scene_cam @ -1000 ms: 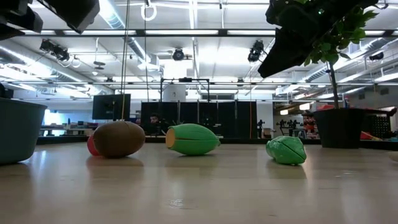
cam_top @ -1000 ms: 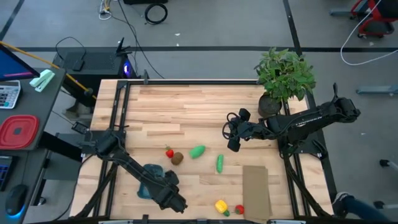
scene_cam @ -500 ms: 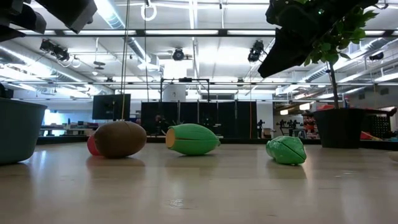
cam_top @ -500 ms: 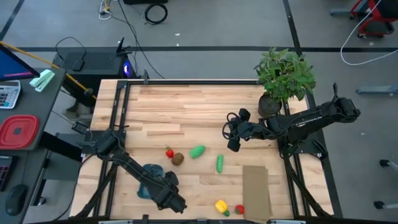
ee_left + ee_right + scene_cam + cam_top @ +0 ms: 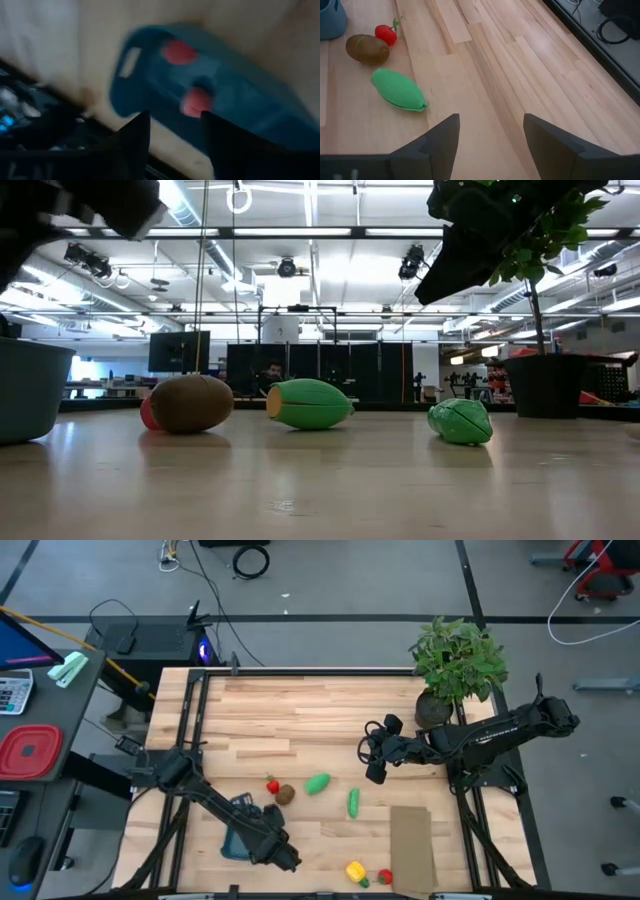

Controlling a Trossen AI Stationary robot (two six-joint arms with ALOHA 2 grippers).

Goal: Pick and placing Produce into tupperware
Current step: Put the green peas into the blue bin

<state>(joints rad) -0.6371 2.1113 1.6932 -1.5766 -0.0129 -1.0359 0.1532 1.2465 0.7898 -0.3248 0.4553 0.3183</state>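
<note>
The teal tupperware (image 5: 238,828) rests on its base near the table's front left. Two pink-red pieces (image 5: 178,51) (image 5: 195,101) lie inside it. My left gripper (image 5: 172,132) hangs open just over its left side, nothing between the fingers. A small red piece (image 5: 272,786), a brown one (image 5: 286,794) and two green ones (image 5: 318,783) (image 5: 353,803) lie mid-table. A yellow piece (image 5: 355,870) and a red one (image 5: 385,877) lie at the front edge. My right gripper (image 5: 372,765) waits open, right of the green pieces.
A flat brown cardboard rectangle (image 5: 410,850) lies at the front right. A leafy potted plant (image 5: 455,660) stands at the far right corner. A red square container (image 5: 30,752) sits on the side desk off the table's left. Bare wood spans the table's far half.
My left arm has shifted a little toward the table's far edge over the tupperware, which now shows more of its teal rim. In the low view its dark shape at the top left is blurred with motion. The produce on the table has stayed in place.
</note>
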